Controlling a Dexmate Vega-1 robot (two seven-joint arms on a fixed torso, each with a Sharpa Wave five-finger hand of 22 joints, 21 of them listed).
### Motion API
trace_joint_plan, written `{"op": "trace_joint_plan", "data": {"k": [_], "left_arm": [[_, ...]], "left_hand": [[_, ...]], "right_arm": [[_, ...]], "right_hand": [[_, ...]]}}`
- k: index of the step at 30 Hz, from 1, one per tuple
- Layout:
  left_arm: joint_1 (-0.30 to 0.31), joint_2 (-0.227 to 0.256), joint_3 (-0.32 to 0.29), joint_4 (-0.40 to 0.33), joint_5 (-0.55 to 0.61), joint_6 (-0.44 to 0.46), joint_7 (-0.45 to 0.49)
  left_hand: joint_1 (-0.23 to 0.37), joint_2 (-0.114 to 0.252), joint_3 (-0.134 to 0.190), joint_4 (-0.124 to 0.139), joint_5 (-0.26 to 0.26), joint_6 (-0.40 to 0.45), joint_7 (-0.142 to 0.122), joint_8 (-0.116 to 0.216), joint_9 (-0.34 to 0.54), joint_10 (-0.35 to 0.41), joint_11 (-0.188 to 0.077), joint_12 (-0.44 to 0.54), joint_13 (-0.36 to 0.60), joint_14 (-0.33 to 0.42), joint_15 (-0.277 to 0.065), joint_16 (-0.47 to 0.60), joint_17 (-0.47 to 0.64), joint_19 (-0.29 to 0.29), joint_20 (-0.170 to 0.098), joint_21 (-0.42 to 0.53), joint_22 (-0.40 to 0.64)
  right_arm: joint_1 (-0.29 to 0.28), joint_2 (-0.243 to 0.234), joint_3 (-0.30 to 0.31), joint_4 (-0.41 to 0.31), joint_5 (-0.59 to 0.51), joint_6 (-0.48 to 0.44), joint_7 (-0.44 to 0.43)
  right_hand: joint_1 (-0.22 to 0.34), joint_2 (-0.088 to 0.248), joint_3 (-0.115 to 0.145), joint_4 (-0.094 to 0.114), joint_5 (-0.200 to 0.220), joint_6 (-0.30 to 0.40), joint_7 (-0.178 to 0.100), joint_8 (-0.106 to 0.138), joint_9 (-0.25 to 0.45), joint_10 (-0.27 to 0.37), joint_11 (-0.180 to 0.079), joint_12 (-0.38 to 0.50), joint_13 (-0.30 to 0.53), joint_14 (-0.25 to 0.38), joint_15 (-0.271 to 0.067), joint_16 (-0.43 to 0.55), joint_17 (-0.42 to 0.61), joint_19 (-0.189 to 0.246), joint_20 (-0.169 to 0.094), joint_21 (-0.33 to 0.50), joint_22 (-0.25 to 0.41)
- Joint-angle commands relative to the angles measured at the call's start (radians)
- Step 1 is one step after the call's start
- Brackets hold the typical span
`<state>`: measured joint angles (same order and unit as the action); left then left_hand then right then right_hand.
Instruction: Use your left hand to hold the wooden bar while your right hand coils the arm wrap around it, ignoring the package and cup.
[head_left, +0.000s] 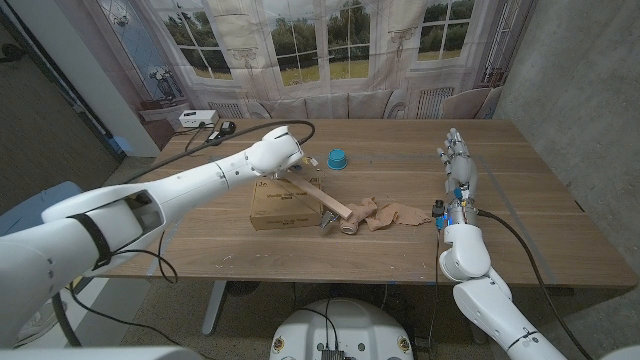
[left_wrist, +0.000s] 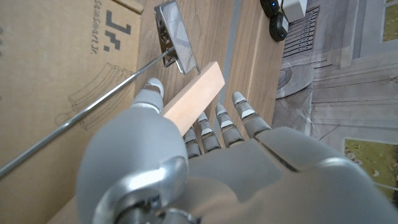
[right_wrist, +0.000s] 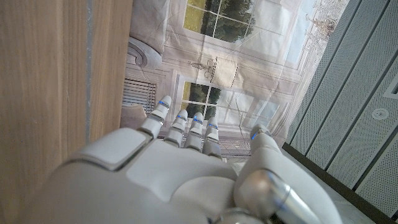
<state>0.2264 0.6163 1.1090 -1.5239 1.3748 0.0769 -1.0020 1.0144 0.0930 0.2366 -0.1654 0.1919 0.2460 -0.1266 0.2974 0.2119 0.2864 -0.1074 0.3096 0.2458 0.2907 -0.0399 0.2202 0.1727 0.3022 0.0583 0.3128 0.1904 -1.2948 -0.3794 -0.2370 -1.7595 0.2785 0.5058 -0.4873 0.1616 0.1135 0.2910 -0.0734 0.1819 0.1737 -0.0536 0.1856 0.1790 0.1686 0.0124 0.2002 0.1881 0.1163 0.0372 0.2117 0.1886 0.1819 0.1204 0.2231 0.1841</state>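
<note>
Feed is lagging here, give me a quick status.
Left robot hand is closing on the wooden bar. Right robot hand open, clear of the wrap. Wrap lies loose at the bar's far end. Box sits under the bar.

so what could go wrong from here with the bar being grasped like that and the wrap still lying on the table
The left hand is still closing on the pale wooden bar near one end, so wrapping at the far end might lever it loose. The crumpled beige arm wrap lies beside the flat cardboard package; the open right hand, reaching over, could snag that box.
</note>
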Motion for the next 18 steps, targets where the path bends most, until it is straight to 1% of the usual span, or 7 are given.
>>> {"op": "trace_joint_plan", "data": {"k": [1, 5, 7, 9, 11, 14, 18], "left_arm": [[0.061, 0.037, -0.099, -0.037, -0.193, -0.034, 0.089], [0.074, 0.043, -0.101, -0.031, -0.209, -0.031, 0.125], [0.077, 0.042, -0.099, -0.031, -0.206, -0.02, 0.126], [0.083, 0.047, -0.103, -0.037, -0.204, -0.008, 0.144], [0.087, 0.05, -0.107, -0.045, -0.2, 0.005, 0.155], [0.092, 0.067, -0.122, -0.069, -0.199, 0.017, 0.182], [0.099, 0.077, -0.137, -0.088, -0.201, 0.026, 0.211]], "left_hand": [[0.049, 0.039, 0.049, 0.004, 0.013, 0.085, 0.052, 0.018, -0.003, 0.134, 0.0, 0.038, 0.013, 0.191, -0.1, 0.041, 0.007, 0.139, 0.004, 0.054, 0.006], [0.069, 0.101, 0.115, 0.024, 0.002, 0.182, 0.102, 0.03, -0.007, 0.258, -0.001, 0.076, 0.025, 0.348, -0.125, 0.072, 0.016, 0.252, -0.024, 0.113, 0.015], [0.065, 0.117, 0.167, 0.056, 0.002, 0.225, 0.117, 0.033, -0.008, 0.332, -0.005, 0.102, 0.038, 0.447, -0.138, 0.1, 0.025, 0.297, -0.037, 0.147, 0.022], [0.069, 0.126, 0.24, 0.106, 0.012, 0.271, 0.13, 0.037, -0.005, 0.379, 0.002, 0.121, 0.063, 0.529, -0.155, 0.134, 0.052, 0.328, -0.048, 0.186, 0.034], [0.088, 0.126, 0.305, 0.144, 0.018, 0.334, 0.133, 0.045, 0.003, 0.416, -0.004, 0.155, 0.098, 0.606, -0.166, 0.185, 0.105, 0.332, -0.05, 0.224, 0.05], [0.106, 0.119, 0.335, 0.172, 0.013, 0.433, 0.144, 0.072, 0.034, 0.49, 0.005, 0.229, 0.164, 0.678, -0.173, 0.257, 0.199, 0.328, -0.058, 0.291, 0.09], [0.107, 0.112, 0.319, 0.18, 0.009, 0.473, 0.148, 0.085, 0.071, 0.524, 0.004, 0.284, 0.239, 0.737, -0.18, 0.348, 0.301, 0.327, -0.066, 0.371, 0.148]], "right_arm": [[-0.017, -0.004, 0.003, -0.035, -0.039, -0.022, -0.02], [-0.021, -0.002, 0.003, -0.042, -0.045, -0.029, -0.025], [-0.021, -0.002, 0.002, -0.045, -0.048, -0.031, -0.025], [-0.02, -0.001, 0.001, -0.046, -0.05, -0.032, -0.026], [-0.018, -0.001, 0.0, -0.046, -0.051, -0.033, -0.025], [-0.017, 0.001, -0.003, -0.046, -0.06, -0.033, -0.028], [-0.019, 0.002, -0.004, -0.048, -0.067, -0.036, -0.032]], "right_hand": [[-0.002, -0.008, 0.006, 0.005, 0.003, 0.011, -0.004, 0.01, 0.003, 0.009, 0.003, 0.004, 0.006, 0.011, 0.006, 0.009, 0.003, 0.01, 0.006, 0.002, 0.001], [-0.003, -0.008, 0.006, 0.006, 0.003, 0.012, -0.005, 0.01, 0.003, 0.011, 0.004, 0.004, 0.006, 0.017, 0.005, 0.01, 0.003, 0.011, 0.007, 0.002, 0.001], [-0.004, -0.008, 0.006, 0.006, 0.003, 0.015, -0.004, 0.011, 0.003, 0.012, 0.005, 0.005, 0.006, 0.018, 0.005, 0.01, 0.003, 0.011, 0.008, 0.002, 0.001], [-0.005, -0.009, 0.006, 0.006, 0.003, 0.015, -0.004, 0.01, 0.003, 0.013, 0.006, 0.004, 0.006, 0.021, 0.007, 0.011, 0.004, 0.013, 0.009, 0.002, 0.001], [-0.005, -0.009, 0.006, 0.007, 0.003, 0.015, -0.004, 0.01, 0.003, 0.013, 0.006, 0.005, 0.006, 0.023, 0.008, 0.011, 0.004, 0.013, 0.009, 0.002, 0.001], [-0.006, -0.009, 0.006, 0.007, 0.003, 0.017, -0.003, 0.01, 0.003, 0.014, 0.006, 0.004, 0.006, 0.024, 0.009, 0.011, 0.004, 0.014, 0.008, 0.002, 0.001], [-0.006, -0.009, 0.006, 0.007, 0.003, 0.018, -0.004, 0.01, 0.003, 0.014, 0.005, 0.004, 0.006, 0.024, 0.01, 0.01, 0.004, 0.014, 0.009, 0.002, 0.001]]}}
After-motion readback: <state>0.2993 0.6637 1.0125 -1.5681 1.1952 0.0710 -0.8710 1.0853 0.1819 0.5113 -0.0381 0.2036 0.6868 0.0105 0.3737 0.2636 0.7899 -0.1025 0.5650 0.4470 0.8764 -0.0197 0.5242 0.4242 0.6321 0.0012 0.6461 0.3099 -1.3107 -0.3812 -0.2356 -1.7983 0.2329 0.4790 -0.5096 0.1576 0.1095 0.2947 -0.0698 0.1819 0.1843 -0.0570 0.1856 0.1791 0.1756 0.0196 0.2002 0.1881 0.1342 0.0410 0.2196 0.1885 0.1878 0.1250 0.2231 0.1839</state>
